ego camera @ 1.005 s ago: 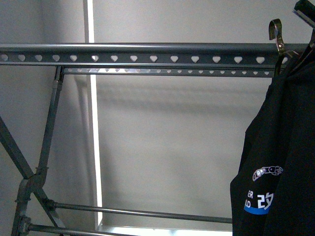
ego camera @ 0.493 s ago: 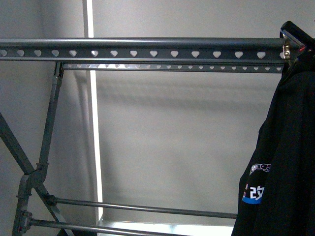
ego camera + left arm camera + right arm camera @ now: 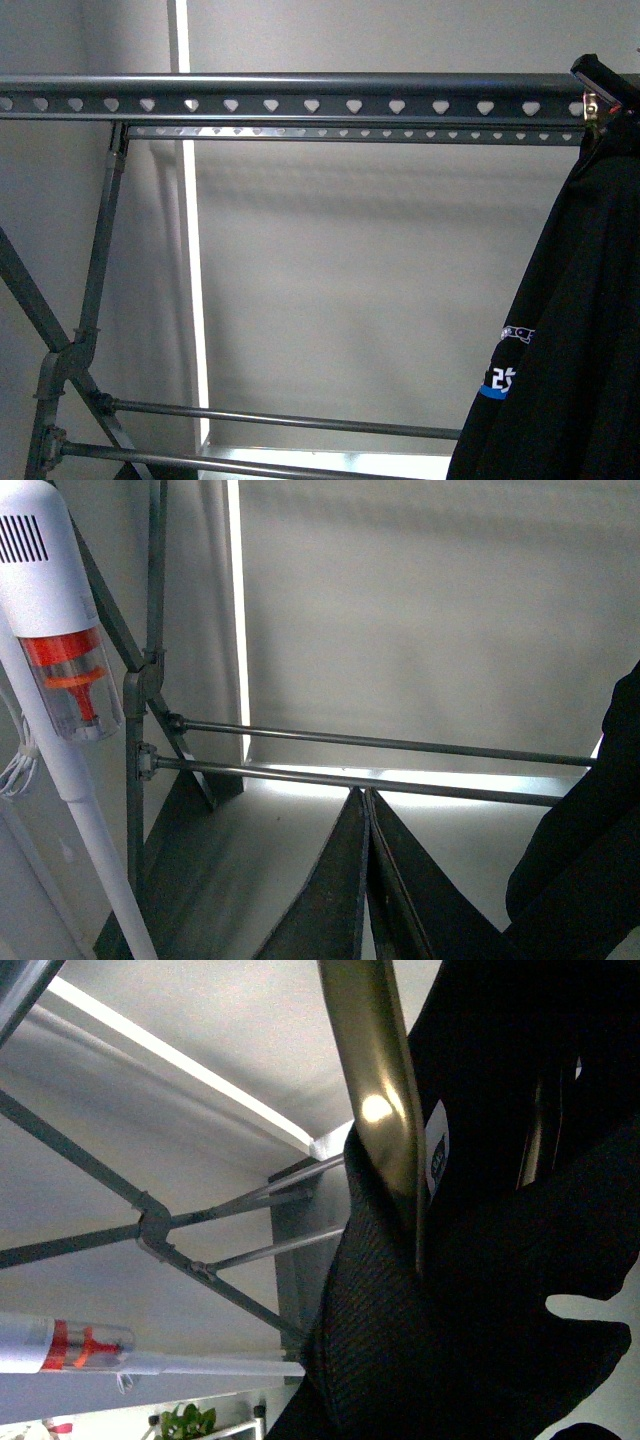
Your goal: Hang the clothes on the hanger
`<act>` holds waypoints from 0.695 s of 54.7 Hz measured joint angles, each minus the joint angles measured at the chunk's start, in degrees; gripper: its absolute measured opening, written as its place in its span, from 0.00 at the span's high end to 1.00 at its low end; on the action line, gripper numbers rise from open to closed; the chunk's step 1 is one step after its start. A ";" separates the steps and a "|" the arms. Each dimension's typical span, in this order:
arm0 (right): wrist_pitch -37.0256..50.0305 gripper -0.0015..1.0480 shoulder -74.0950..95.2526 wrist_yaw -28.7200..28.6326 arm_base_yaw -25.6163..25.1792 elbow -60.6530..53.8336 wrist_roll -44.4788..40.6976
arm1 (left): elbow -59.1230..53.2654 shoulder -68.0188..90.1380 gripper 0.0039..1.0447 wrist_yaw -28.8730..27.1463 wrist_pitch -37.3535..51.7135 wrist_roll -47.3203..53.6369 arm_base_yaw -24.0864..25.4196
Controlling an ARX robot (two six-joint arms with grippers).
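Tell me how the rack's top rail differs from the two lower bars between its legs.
The top rail is broad and flat, punched with a row of heart-shaped holes; the lower bars are thin, plain round rods. The top rail runs high in the front view, the lower bars near its bottom. Both are dark grey metal and roughly horizontal.

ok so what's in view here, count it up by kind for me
black T-shirt: 1
dark-grey clothes rack: 1
brass-coloured hanger: 1
white stick vacuum: 1
green plant: 1
total: 5
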 joint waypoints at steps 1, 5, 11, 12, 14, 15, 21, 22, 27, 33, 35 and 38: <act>-0.39 0.97 0.00 0.02 0.11 0.31 -0.28 | 0.00 -0.39 0.97 0.00 -0.39 0.00 0.00; -1.57 0.97 0.00 0.52 1.01 1.92 -1.07 | 0.00 -1.97 0.97 0.00 -1.95 0.00 0.00; -2.21 0.97 0.00 1.55 2.95 3.19 -2.45 | 0.00 -4.13 0.97 0.00 -4.13 0.00 0.00; -2.40 0.97 0.00 1.75 3.28 3.23 -2.60 | 0.00 -4.42 0.97 0.00 -4.42 0.00 0.00; -2.84 0.97 0.02 2.23 3.89 3.30 -3.15 | 0.00 -4.98 0.97 0.00 -4.96 0.00 0.00; -3.08 0.97 0.09 2.51 4.20 3.37 -3.41 | 0.00 -5.27 0.97 0.00 -5.25 0.00 0.00; -4.04 0.97 0.87 3.61 5.49 4.42 -4.11 | 0.00 -8.59 0.97 -0.04 -9.27 0.02 0.00; -4.20 0.97 0.98 3.76 5.66 4.61 -4.24 | 0.00 -10.25 0.97 0.04 -11.72 0.00 0.00; -4.57 0.97 1.75 4.37 6.12 5.44 -4.48 | 0.00 -15.47 0.97 0.02 -15.96 0.02 0.00; -4.96 0.97 2.27 4.74 6.32 6.12 -4.70 | 0.00 -15.82 0.97 0.02 -16.15 0.00 0.00; -5.05 0.97 2.49 4.83 6.32 6.32 -4.74 | 0.00 -15.80 0.97 0.00 -16.15 0.00 0.00; -5.18 0.97 2.89 5.16 6.32 6.73 -4.87 | 0.00 -15.82 0.97 0.02 -16.15 0.02 0.00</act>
